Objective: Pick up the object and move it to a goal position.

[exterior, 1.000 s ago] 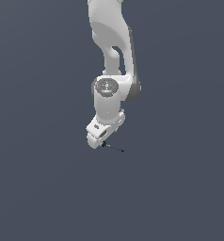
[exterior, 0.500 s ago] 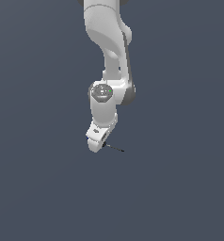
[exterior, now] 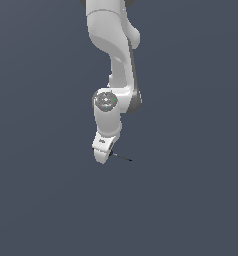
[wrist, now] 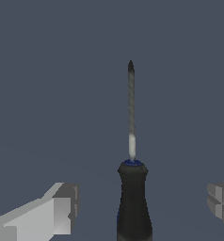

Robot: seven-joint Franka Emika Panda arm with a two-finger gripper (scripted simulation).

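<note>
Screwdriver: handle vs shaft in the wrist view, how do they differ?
Thickness: the handle is thick and rounded; the shaft is a thin rod. Colour: handle is black with a blue rim at its collar; shaft is grey, lighter near the handle, darker at the tip. Both lie on one straight axis, between the open gripper fingers.

A plain, even dark slate-grey backdrop (exterior: 36, 200) fills both views, flatly lit

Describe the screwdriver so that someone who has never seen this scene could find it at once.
Follow the white robot arm down to its gripper, low over the plain grey ground. The screwdriver lies between the open fingers, its thin dark shaft poking out towards the exterior view's right. It is the only loose thing there: a tiny tool with a black handle and a blue collar.
</note>
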